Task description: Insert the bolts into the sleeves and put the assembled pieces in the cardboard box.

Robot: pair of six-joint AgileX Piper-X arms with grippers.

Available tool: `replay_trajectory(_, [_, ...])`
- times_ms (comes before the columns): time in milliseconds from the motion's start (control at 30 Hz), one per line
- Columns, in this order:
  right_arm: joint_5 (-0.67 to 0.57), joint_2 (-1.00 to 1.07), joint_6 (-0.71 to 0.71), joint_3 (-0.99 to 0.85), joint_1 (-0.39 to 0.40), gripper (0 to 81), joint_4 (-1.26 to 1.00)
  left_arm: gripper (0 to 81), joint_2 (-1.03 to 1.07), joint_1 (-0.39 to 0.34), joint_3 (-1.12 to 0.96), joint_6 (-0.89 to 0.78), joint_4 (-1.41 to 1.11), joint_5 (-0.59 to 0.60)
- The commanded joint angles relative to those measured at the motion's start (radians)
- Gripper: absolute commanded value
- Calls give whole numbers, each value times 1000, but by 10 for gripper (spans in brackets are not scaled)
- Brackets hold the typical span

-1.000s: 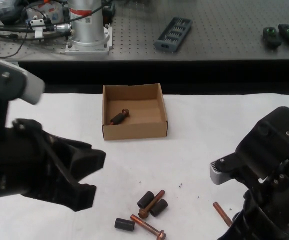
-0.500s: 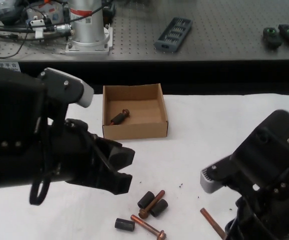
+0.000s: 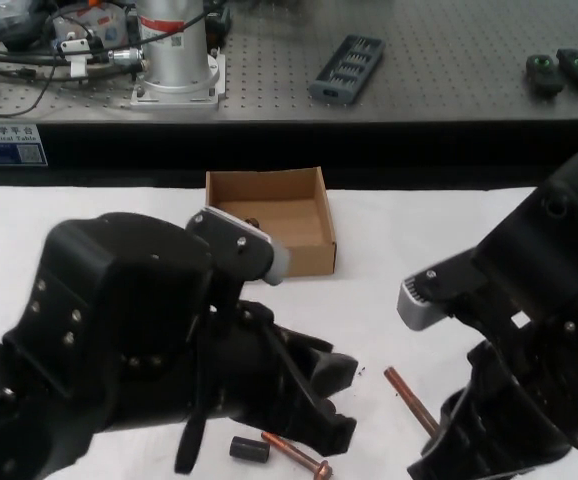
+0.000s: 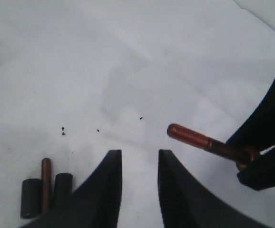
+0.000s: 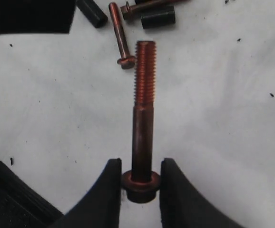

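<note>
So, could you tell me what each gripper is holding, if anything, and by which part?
The right gripper holds a copper-coloured bolt by its flanged head; the left gripper is open, holding nothing.

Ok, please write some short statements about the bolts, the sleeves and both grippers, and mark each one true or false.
1. The right gripper holds a bolt by its head. True.
2. The left gripper is shut on a sleeve. False: its fingers are open and hold nothing.
3. The held bolt wears a sleeve. False: its shaft and thread are bare.
4. Two sleeves lie on the white cloth beside a loose bolt. True.
5. The cardboard box lies tipped on its side. False: it stands upright, open at the top.
</note>
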Motion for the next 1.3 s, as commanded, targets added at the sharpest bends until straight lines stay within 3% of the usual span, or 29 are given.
replay_trajectory(0, [-18, -12, -13, -13, 2, 109, 16, 201, 15, -9, -4, -31, -90, -16])
replay_trajectory(1000, [-131, -17, -18, -48, 5, 109, 37, 201, 155, -9, -4, -19, -213, -29])
replay_trajectory(1267, [-131, -17, -22, -48, 5, 109, 37, 201, 157, -9, -4, -164, -280, 26])
